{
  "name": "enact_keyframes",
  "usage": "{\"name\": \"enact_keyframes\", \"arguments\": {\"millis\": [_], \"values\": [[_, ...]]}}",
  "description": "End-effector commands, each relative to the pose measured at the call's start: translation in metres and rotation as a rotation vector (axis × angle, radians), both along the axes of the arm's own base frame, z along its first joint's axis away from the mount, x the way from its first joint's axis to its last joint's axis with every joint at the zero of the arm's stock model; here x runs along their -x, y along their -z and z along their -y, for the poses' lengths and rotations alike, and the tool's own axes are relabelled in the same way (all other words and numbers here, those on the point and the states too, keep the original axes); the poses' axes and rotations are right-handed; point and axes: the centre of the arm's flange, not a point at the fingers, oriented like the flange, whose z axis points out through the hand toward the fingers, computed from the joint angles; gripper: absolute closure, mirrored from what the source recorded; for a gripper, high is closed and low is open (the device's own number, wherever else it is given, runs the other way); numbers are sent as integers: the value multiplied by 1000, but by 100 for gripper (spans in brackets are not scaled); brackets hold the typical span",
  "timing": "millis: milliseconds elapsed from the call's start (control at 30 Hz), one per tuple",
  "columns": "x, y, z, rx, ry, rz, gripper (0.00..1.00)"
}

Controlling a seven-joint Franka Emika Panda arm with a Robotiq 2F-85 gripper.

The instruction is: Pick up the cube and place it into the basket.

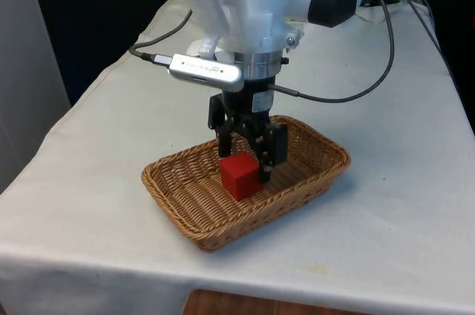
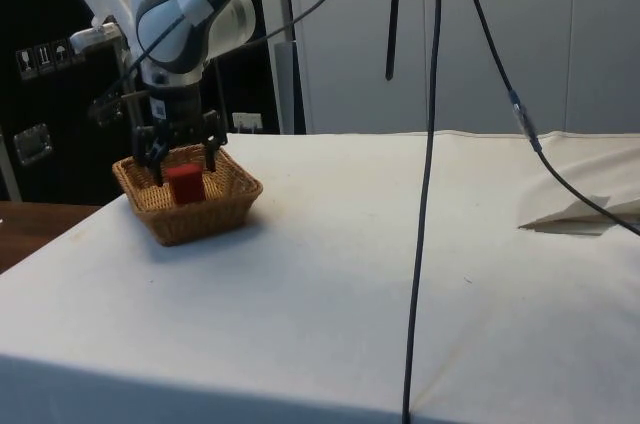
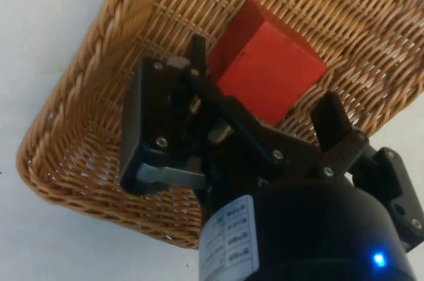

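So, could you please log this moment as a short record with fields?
cube: red, resting inside the basket
basket: wicker, on the white cloth, near the table's front edge in the front view
gripper: low over the cube, fingers spread either side of it, not clamping
task state: cube in basket, looks released

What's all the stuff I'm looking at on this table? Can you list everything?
Red cube: one, red, sitting inside the basket, between the gripper's open fingers.
Woven wicker basket: one, tan, on the cloth near the table's end.
White tablecloth: one, white, covering the table.
Black cables: several, black, hanging across the side view.
Folded white cloth or paper: one, white, at the table's edge.
Black two-finger gripper: one, black, lowered into the basket, astride the cube.
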Motion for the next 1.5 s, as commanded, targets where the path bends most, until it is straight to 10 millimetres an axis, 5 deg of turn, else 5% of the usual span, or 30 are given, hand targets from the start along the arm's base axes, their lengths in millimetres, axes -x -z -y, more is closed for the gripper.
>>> {"name": "enact_keyframes", "arguments": {"millis": [0,267,833,1467], "values": [[-1,0,0,-1,0,0,1],[-1,-2,0,-1,0,0,0],[7,-57,2,-9,3,-7,0],[46,-109,2,-31,6,10,0]]}}
